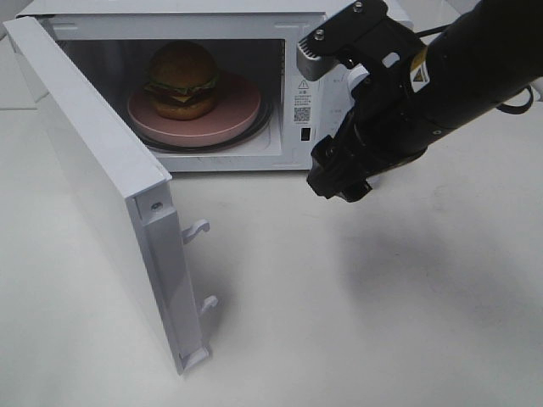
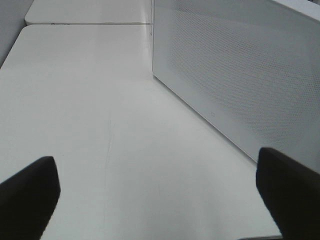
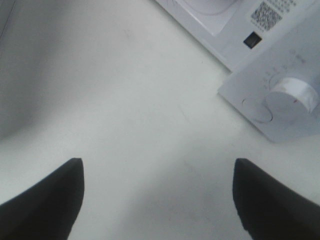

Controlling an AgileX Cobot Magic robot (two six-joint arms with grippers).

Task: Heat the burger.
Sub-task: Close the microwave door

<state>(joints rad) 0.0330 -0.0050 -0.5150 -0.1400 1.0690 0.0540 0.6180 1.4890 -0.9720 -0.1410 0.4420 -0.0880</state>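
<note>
Both tools, the left tool (image 2: 155, 160) and the right tool (image 3: 157, 167), are wide open and hold nothing. The burger (image 1: 181, 79) sits on a pink plate (image 1: 242, 114) inside the microwave (image 1: 293, 148), likely so it can get hot. Its door (image 1: 93, 186) hangs open, so it probably needs shutting first. The right tool hangs near the knob (image 3: 295, 92), and the left tool is beside a white dotted panel (image 2: 235, 65). The counter (image 1: 356, 322) is white and smooth. Little of the room shows.

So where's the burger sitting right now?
In the exterior high view the burger sits upper left, on the pink plate inside the microwave, whose door stands swung open on the left.
</note>
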